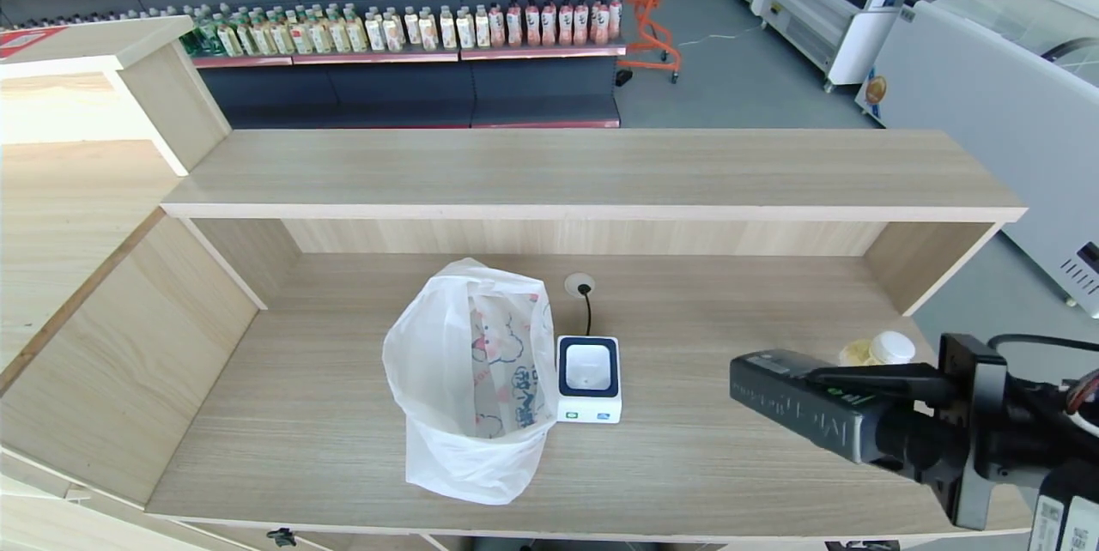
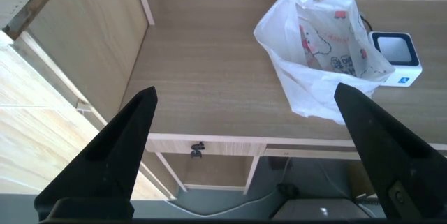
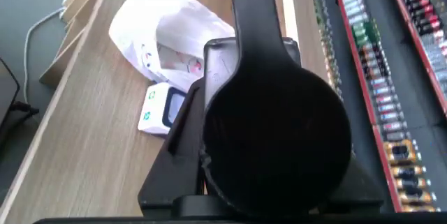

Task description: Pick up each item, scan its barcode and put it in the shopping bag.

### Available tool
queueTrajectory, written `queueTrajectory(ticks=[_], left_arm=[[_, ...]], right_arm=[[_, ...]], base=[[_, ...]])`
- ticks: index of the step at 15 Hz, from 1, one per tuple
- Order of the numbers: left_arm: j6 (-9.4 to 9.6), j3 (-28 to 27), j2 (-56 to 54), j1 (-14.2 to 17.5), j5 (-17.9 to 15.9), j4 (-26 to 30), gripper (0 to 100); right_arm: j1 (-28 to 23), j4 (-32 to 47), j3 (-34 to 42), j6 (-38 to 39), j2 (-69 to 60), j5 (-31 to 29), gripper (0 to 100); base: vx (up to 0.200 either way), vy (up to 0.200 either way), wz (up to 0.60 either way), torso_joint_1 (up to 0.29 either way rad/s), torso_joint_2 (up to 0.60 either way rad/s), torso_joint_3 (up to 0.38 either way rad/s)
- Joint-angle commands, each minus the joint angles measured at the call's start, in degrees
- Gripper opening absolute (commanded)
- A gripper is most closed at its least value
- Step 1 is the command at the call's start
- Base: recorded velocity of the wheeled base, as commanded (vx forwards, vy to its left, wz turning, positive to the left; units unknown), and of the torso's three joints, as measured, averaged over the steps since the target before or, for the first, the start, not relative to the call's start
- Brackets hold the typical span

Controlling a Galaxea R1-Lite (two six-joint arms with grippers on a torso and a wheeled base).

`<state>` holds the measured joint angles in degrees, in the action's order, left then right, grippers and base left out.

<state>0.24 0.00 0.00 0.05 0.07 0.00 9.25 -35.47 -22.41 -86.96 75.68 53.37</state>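
Head: I see bag [image 1: 468, 379] standing open mid-bench [image 1: 300, 414], scanner [image 1: 588, 378] just beside it on right. Right jaws clenched on dark box [image 1: 798, 401], held above bench well right of scanner. White-capped bottle [image 1: 889, 348] on bench behind box.
Left wrist: left jaws released, spread wide over bench front edge, bag beyond.
Right wrist: box close up in jaws; bag and scanner beyond.

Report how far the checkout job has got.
Done: nothing is in the shopping bag yet. In hand: the right gripper is shut on a dark package, held above the counter to the right of the scanner, not yet over it. Left: scan and bag that package, then the white-capped bottle on the counter behind the right arm. The left gripper is open and empty.
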Motion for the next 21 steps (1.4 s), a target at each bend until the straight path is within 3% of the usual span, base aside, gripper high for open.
queueTrajectory(ticks=[1, 3, 4, 5, 7, 9, 11, 13, 21], left_arm=[[0.02, 0.00, 0.09, 0.04, 0.01, 0.00, 100], [0.02, 0.00, 0.09, 0.04, 0.01, 0.00, 100], [0.02, 0.00, 0.09, 0.04, 0.01, 0.00, 100], [0.02, 0.00, 0.09, 0.04, 0.01, 0.00, 100], [0.02, 0.00, 0.09, 0.04, 0.01, 0.00, 100], [0.02, 0.00, 0.09, 0.04, 0.01, 0.00, 100], [0.02, 0.00, 0.09, 0.04, 0.01, 0.00, 100], [0.02, 0.00, 0.09, 0.04, 0.01, 0.00, 100], [-0.07, 0.00, 0.09, 0.04, 0.01, 0.00, 100]], right_arm=[[-2.05, 0.32, 1.14, 11.55, -8.53, -6.00, 0], [1.73, -0.82, -1.24, 36.42, -7.21, -7.40, 0], [1.73, -1.26, -2.20, 41.87, -6.86, -9.07, 0], [2.09, -1.62, -4.49, 63.23, -5.45, -17.86, 0], [2.00, -1.00, -5.89, 89.59, -3.52, -25.95, 0], [2.61, -0.82, -5.81, 109.81, 2.19, -35.09, 0], [3.05, -1.00, -6.33, 125.63, 7.47, -38.60, 0], [3.23, -0.82, -6.33, 130.29, 9.40, -38.52, 0], [5.78, -0.82, -3.17, 130.73, 9.66, -39.31, 0]], base=[[0.000, 0.000, 0.00, 0.000, 0.00, 0.000], [0.000, 0.000, 0.00, 0.000, 0.00, 0.000], [0.000, 0.000, 0.00, 0.000, 0.00, 0.000], [0.000, 0.000, 0.00, 0.000, 0.00, 0.000], [0.000, 0.000, 0.00, 0.000, 0.00, 0.000], [0.000, 0.000, 0.00, 0.000, 0.00, 0.000], [0.000, 0.000, 0.00, 0.000, 0.00, 0.000], [0.000, 0.000, 0.00, 0.000, 0.00, 0.000], [0.000, 0.000, 0.00, 0.000, 0.00, 0.000]])
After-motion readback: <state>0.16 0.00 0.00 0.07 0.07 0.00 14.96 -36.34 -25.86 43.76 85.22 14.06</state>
